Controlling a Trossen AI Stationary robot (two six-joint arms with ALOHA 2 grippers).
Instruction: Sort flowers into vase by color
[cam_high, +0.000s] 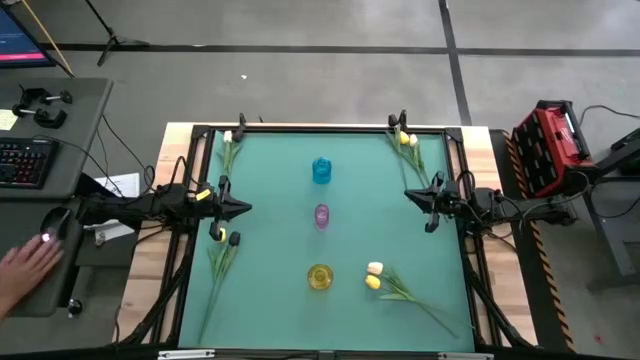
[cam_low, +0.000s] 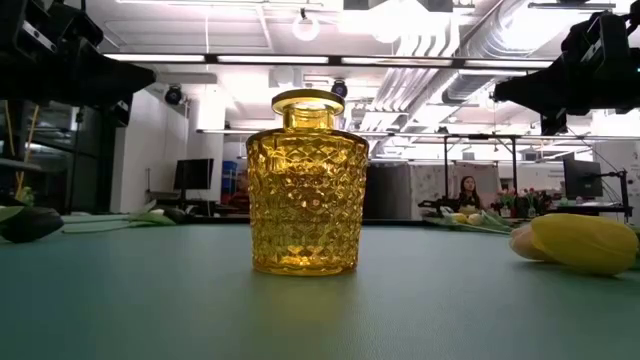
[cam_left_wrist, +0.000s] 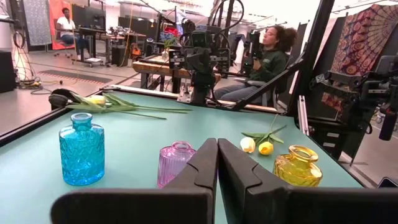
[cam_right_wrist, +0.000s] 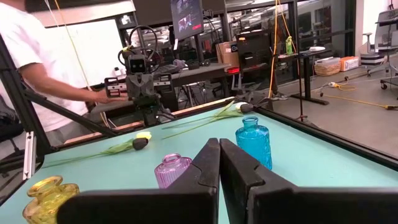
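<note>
Three small glass vases stand in a row down the middle of the green mat: blue (cam_high: 321, 170), pink (cam_high: 321, 215) and yellow (cam_high: 320, 277). Tulips lie flat on the mat in four bunches. One is at the far left (cam_high: 228, 150) and one at the far right (cam_high: 407, 143). A near-left bunch (cam_high: 222, 250) has a yellow and a dark head. A near-right bunch (cam_high: 385, 282) has a yellow and a pale head. My left gripper (cam_high: 243, 208) (cam_left_wrist: 217, 142) hovers shut at the mat's left side. My right gripper (cam_high: 408, 192) (cam_right_wrist: 219, 142) hovers shut at the right side. Both point toward the vases.
A black frame (cam_high: 300, 128) runs around the mat's edge. Bare mat lies between each gripper and the vase row. A person's hand (cam_high: 25, 265) rests on a desk left of the table, and a person in a white shirt (cam_right_wrist: 37, 68) stands beyond that side.
</note>
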